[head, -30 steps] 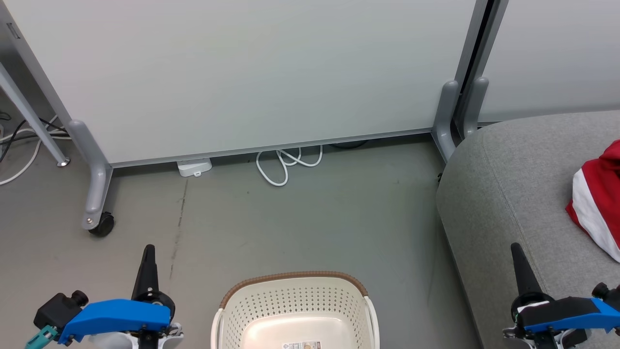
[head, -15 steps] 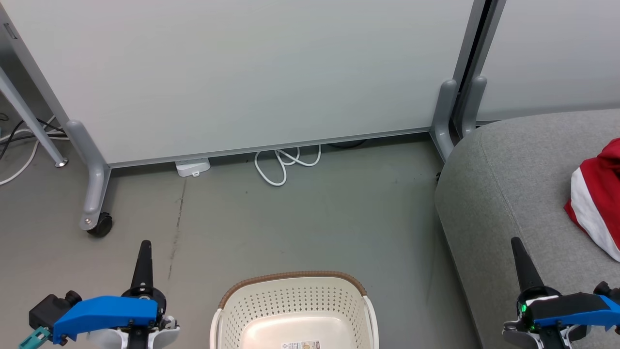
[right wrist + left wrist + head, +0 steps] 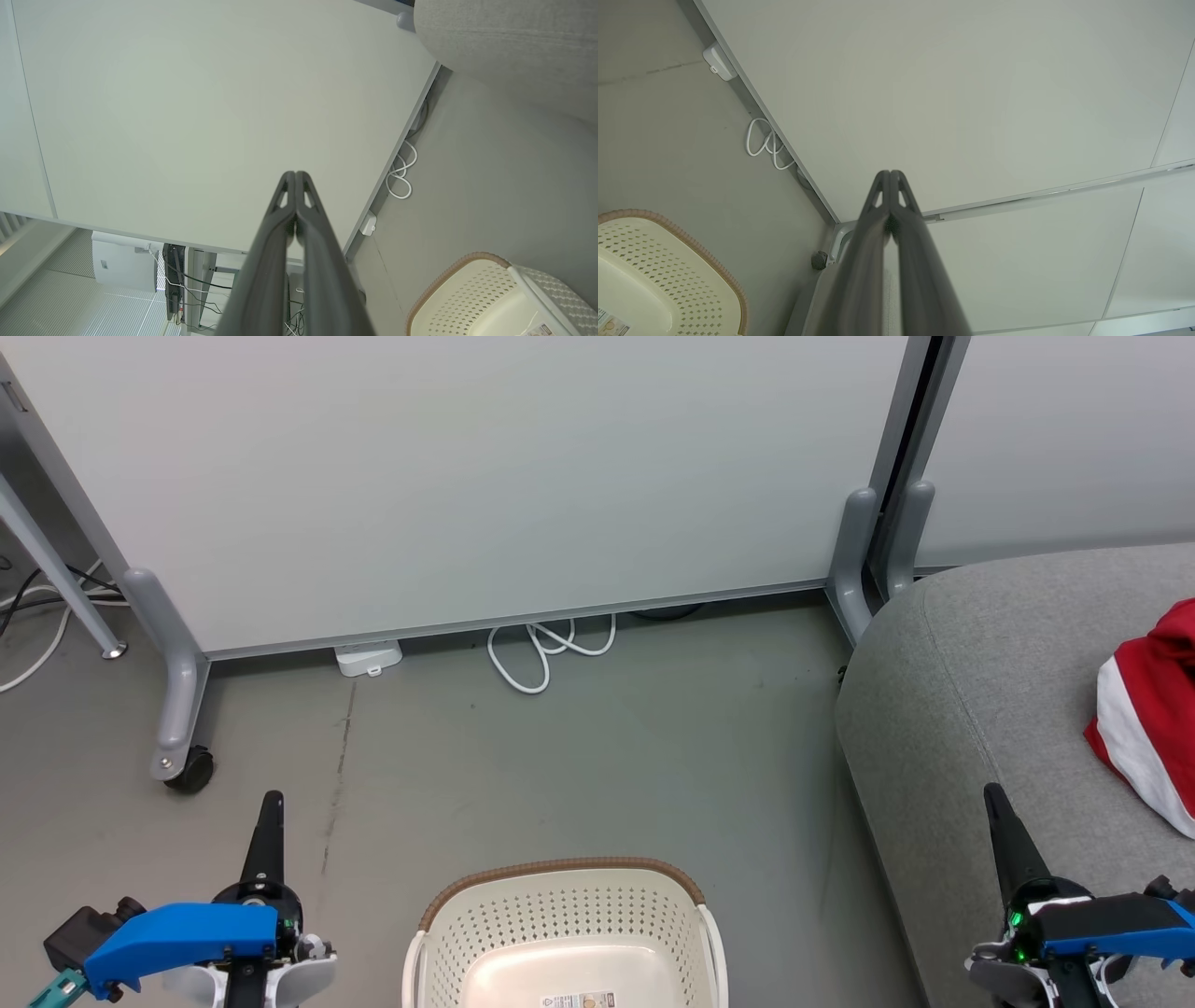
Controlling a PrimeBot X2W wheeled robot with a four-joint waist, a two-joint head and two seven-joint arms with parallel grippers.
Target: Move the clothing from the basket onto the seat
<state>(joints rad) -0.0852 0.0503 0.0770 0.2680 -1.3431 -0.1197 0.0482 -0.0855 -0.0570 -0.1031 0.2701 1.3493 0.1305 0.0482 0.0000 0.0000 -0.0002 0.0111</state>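
Clothing like this looks soft, light and limp. It would likely sag and bunch when pinched, so a raised fold near its middle seems a better place to take hold than a flat edge.

Nearest, the left gripper and the right gripper hover low with their fingers pressed together, holding nothing. Between them stands the basket, cream with perforated walls and a brown rim. The part of its bottom that shows is bare but for a label.

Farther off to the right, the garment lies crumpled on the grey, rounded seat. It is bright red with a broad white stripe and is cut off by the picture's edge. Beyond, a coiled white cable lies at the foot of a pale panel.
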